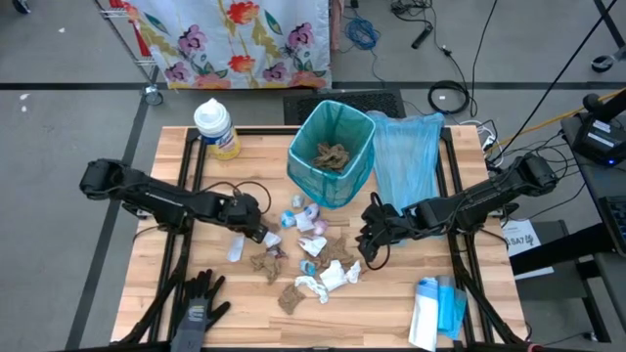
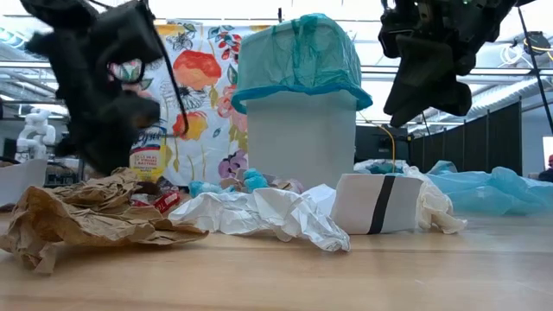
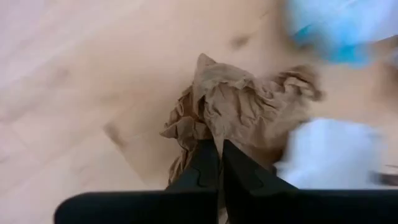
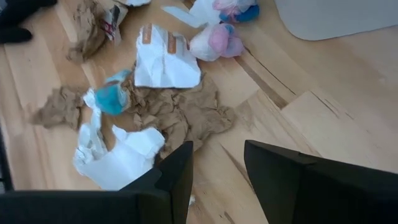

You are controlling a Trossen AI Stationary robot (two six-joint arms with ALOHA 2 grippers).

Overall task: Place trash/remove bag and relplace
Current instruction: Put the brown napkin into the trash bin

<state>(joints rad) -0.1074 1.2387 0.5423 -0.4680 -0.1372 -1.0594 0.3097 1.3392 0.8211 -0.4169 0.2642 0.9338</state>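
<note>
The trash lies scattered on the wooden table in front of the bin (image 1: 331,152), which has a teal bag fitted over its rim and some brown paper inside. Among the trash are a brown paper wad (image 3: 249,109), white tissues (image 1: 328,279) and pink and blue wrapper bits (image 4: 217,37). My left gripper (image 3: 219,152) is shut on the brown wad at the left of the pile. My right gripper (image 4: 217,158) hangs open above the right side of the pile, over another brown wad (image 4: 180,115), touching nothing. My left gripper pinches the brown paper wad by its crumpled near edge (image 3: 208,134) between its two fingertips. The fingers slant down at it from the table's left side. The wad is moving with the gripper.
A spare light blue bag (image 1: 406,156) lies right of the bin. A wipes canister (image 1: 215,127) stands at the far left, a black glove (image 1: 196,308) lies at the near left, and a white and blue pack (image 1: 435,313) lies at the near right.
</note>
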